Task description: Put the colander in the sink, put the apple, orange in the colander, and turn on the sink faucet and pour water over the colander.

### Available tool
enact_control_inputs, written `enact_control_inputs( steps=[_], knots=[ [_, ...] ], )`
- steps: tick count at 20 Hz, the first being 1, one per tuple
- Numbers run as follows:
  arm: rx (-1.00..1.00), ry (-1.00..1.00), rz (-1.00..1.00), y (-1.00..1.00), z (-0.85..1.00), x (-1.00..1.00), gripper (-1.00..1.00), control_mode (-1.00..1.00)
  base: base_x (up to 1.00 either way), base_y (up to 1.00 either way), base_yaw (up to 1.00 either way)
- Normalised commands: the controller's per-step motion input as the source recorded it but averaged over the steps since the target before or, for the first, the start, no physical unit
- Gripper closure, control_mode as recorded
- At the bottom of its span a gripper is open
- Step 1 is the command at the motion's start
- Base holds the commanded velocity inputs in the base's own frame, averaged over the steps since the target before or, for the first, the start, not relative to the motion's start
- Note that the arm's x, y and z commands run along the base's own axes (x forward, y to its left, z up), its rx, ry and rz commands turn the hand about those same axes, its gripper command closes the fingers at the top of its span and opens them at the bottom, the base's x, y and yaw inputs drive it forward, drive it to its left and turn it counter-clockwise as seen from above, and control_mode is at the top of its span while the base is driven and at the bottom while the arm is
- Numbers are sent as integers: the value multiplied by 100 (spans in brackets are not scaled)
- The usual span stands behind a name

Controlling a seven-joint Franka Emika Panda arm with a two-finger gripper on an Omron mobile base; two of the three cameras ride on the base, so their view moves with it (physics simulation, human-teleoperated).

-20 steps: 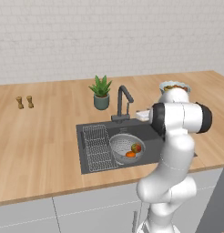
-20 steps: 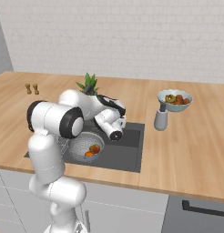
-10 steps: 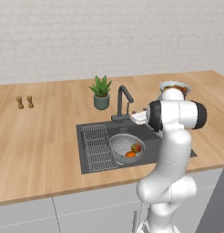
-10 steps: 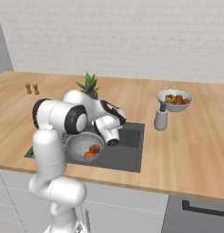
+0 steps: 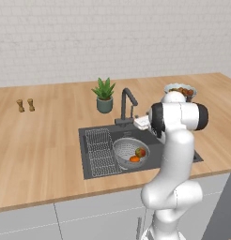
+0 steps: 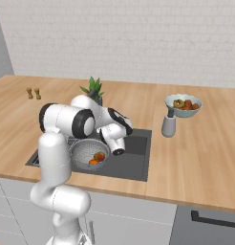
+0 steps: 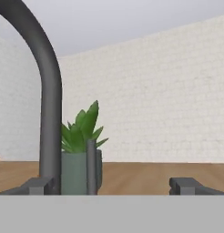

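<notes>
The released pincer [image 7: 112,185] faces the slim dark grey gooseneck faucet [image 7: 49,98], its fingertips [image 7: 189,185] spread wide, gripping nothing.

Landmark: the sink [image 5: 180,150], set into the counter [image 5: 42,145].
Colander [image 5: 128,151]: inside the sink, just right of its ribbed drainboard part.
Apple [image 5: 140,152]: in the colander, toward its right side.
Orange [image 5: 134,159]: in the colander, touching the apple or nearly so; hard to tell.
Sink faucet [image 5: 126,104]: at the sink's back edge, about midway along.
Potted plant [image 5: 104,95]: behind the sink, just left of the faucet.
Two shakers [image 5: 25,105]: far left of the sink, side by side.
Fruit bowl [image 6: 183,105]: right of the sink, toward the back.
Jar [image 6: 168,125]: right of the sink, just before the fruit bowl.
Gripper [image 7: 112,186]: just right of the faucet, low by its base.
</notes>
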Motion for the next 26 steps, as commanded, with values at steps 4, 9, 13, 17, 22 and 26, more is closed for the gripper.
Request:
enact_control_inputs(
  steps=[4, 9, 13, 17, 22, 26],
  knots=[
    [1, 0, 0, -17, -6, 8, -100, -100, 0, 0, 0],
    [0, 4, 0, -3, -2, 10, -100, -100, 0, 0, 0],
    [0, 13, 0, 0, -1, 7, -100, -100, 0, 0, 0],
    [0, 16, 0, 0, 0, 9, -100, -100, 0, 0, 0],
    [0, 10, 0, 0, 0, 22, -100, -100, 0, 0, 0],
    [0, 2, 0, 2, 0, 38, -100, -100, 0, 0, 0]
  ],
)
